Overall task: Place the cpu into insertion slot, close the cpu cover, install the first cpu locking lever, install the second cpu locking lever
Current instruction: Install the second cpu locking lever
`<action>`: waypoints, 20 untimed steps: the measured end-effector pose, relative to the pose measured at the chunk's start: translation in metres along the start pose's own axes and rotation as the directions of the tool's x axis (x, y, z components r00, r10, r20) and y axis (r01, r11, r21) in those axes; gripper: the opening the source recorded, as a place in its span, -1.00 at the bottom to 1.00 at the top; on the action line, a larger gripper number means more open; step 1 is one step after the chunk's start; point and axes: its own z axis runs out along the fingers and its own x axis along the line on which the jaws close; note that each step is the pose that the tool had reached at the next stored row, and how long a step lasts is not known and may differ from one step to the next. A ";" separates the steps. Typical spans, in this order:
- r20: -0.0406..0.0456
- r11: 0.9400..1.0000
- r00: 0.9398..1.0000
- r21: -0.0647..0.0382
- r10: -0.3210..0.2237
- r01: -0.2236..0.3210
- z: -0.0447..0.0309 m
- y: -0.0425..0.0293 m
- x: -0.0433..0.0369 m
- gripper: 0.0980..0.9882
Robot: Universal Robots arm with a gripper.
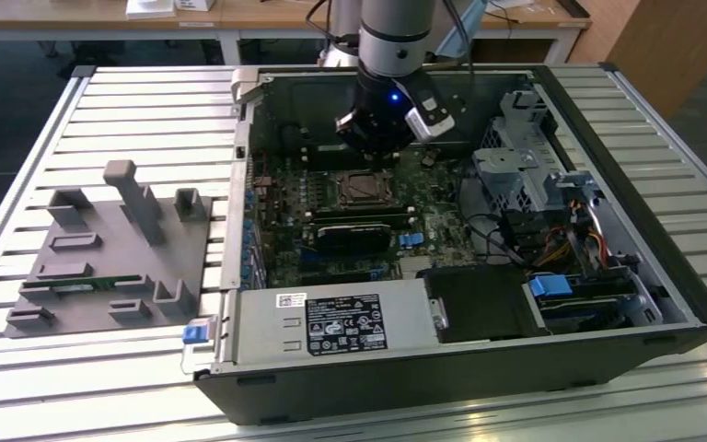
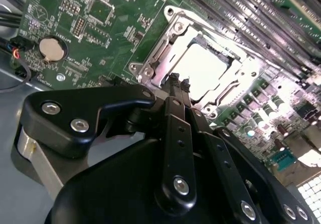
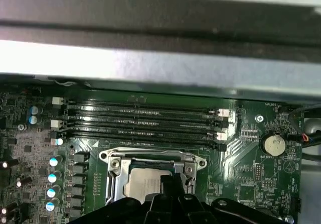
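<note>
The cpu lies in the insertion slot on the green motherboard, its silver top bright. The cpu cover, a silver frame, lies flat around it, and the chip shows through its window. My gripper is shut, its two black fingertips pressed together with nothing between them, just above the socket's edge. In the first wrist view the cpu and the cover sit beside the gripper. In the exterior view the gripper hangs over the slot inside the open computer case.
Long black memory slots run beside the socket, and a coin battery sits on the board. The power supply box fills the case's near corner, with drive cages and cables on the exterior view's right. A grey fixture stands on the slatted table.
</note>
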 end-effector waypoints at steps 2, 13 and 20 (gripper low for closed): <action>0.000 1.000 1.000 0.000 0.000 0.000 -0.0001 -0.0025 0.0001 -0.98; 0.000 1.000 1.000 0.000 0.000 0.000 -0.0149 -0.0044 0.0002 -0.98; 0.000 1.000 1.000 0.000 0.000 0.000 -0.0154 -0.0176 0.0015 -0.98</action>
